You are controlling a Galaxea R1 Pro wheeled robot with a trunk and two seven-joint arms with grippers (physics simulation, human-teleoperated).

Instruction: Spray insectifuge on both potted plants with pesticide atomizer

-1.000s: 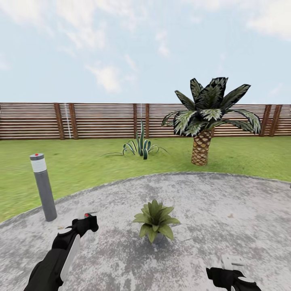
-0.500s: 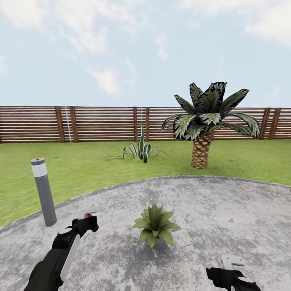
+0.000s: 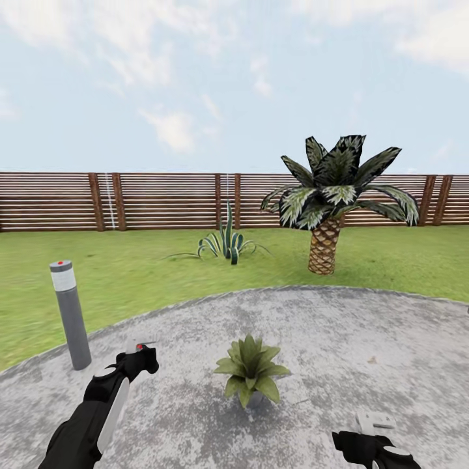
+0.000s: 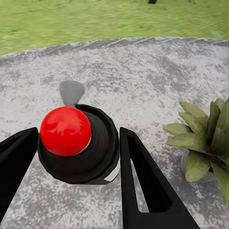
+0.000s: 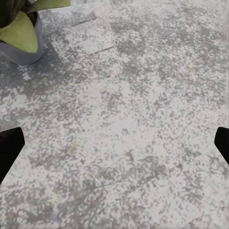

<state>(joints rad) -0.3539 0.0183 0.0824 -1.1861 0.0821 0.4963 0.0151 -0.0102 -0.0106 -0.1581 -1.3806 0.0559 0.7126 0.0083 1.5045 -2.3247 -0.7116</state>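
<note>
My left gripper point(image 3: 142, 357) is shut on the pesticide atomizer point(image 3: 139, 348), low and left in the head view. In the left wrist view the atomizer point(image 4: 78, 143) shows a dark body, a red round top and a grey nozzle, held between the two black fingers point(image 4: 138, 176). One potted plant point(image 3: 251, 369), a rosette of pointed green leaves in a grey pot, stands on the round stone patio point(image 3: 339, 339), right of the atomizer and apart from it. It also appears as the potted plant point(image 4: 205, 140) and the potted plant point(image 5: 21, 33). My right gripper point(image 3: 372, 435) hangs open over bare stone, its fingertips point(image 5: 9, 143) far apart.
A grey bollard lamp point(image 3: 70, 312) stands at the patio's left edge. Beyond lie the lawn point(image 3: 130, 273), a striped agave point(image 3: 227, 244), a palm point(image 3: 329, 215) and a slatted wooden fence point(image 3: 163, 200).
The whole head view has shifted slightly: fence, palm and plant sit a little lower in the picture, so the camera moved. Both arms keep their places in the frame.
</note>
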